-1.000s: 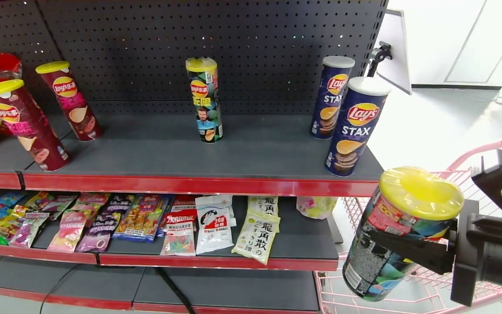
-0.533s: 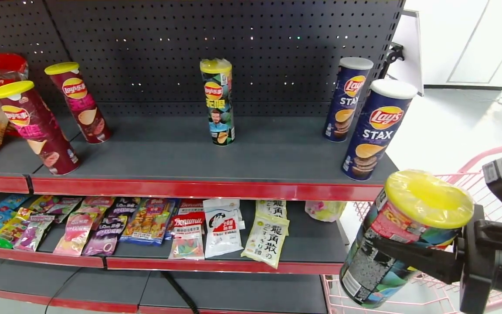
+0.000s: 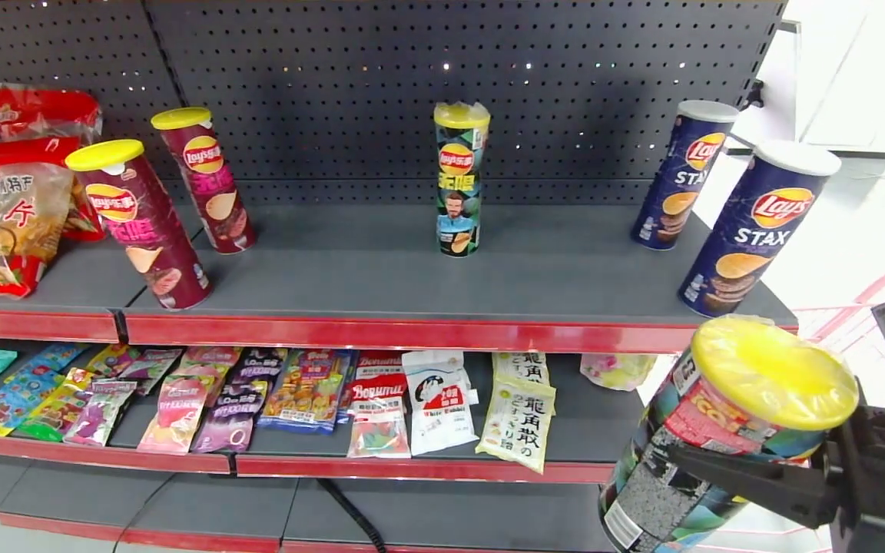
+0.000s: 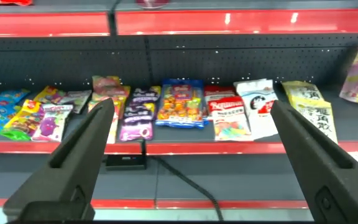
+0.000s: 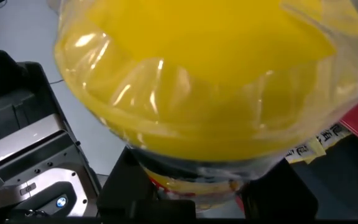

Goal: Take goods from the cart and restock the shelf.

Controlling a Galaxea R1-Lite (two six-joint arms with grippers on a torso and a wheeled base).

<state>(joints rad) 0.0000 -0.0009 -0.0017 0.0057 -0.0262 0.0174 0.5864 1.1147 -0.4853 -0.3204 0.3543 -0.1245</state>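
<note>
Camera has panned along the shelf [image 3: 565, 280]. Right gripper [image 3: 707, 465] clamps a yellow-lidded chip can [image 3: 769, 372] off the shelf's front edge, not yet placed. Left gripper [image 4: 190, 112] is spread wide and empty.

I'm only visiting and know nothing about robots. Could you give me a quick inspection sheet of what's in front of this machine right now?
Surface: dark grey top shelf with a red front edge and a pegboard behind.
Job's things: yellow-lidded chip can, tilted slightly, held in the right end effector below the shelf's right end; matching can stands mid-shelf.
Clutter: maroon cans and snack bags at left, blue cans at right; sachets on the lower shelf.
End effectors: right shut on the can; left end effector open, empty, facing the lower shelf.
Cables: black cable on the bottom shelf.
Surroundings: pink cart at right, pale floor.
</note>
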